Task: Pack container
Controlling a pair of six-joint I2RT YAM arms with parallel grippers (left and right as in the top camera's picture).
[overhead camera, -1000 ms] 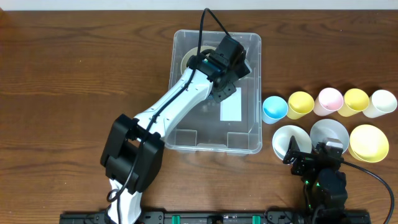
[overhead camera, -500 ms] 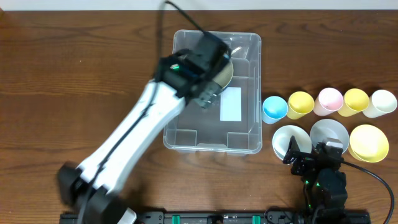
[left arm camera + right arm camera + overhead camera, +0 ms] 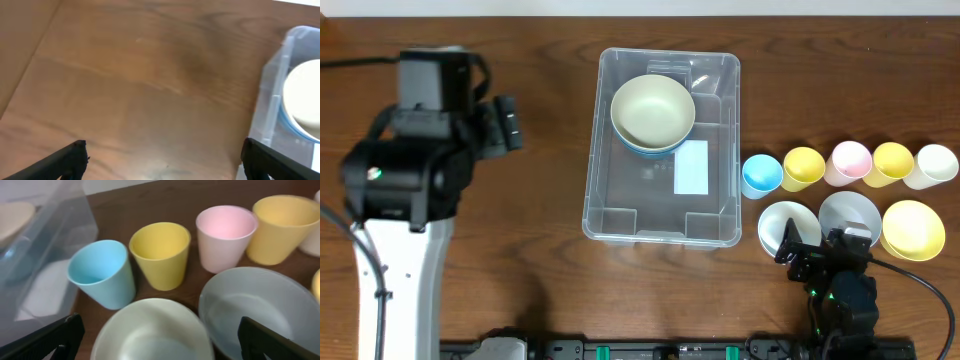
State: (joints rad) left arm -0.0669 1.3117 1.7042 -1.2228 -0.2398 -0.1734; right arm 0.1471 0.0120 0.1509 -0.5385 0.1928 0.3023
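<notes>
**One bowl packed, eight pieces waiting**

The container (image 3: 660,230) sat open at the middle of the worktop (image 3: 520,40), toward its far edge. A cream bowl (image 3: 653,110) rested upright in the container's far end. That left the near half bare, presumably as room for the rest. A blue edge showed under the bowl, but I could not tell whether it was the bowl's own outside or a second bowl nested beneath. A white label (image 3: 691,167) lay flat on the container's bottom just beside the bowl.

The left end effector (image 3: 162,152) hung over the left side of the worktop, well apart from the container. Its fingers were spread wide with nothing between them, and it left the container's mouth unobstructed.

The right end effector (image 3: 160,335) sat low near the front right corner, also wide open and empty, facing the white bowl (image 3: 152,330). The grey bowl (image 3: 260,305) touched that one, and the yellow bowl (image 3: 912,229) lay nearest the right edge.

Behind the bowls a row of cups ran toward the right edge: the blue cup (image 3: 102,272), yellow cup (image 3: 160,252), pink cup (image 3: 225,235), second yellow cup (image 3: 282,225) and white cup (image 3: 934,165).

Packing looked barely begun. The white bowl was the closest piece to the right end effector, so it seemed the likely next pick. Nesting the bowls would save space for the cups.
</notes>
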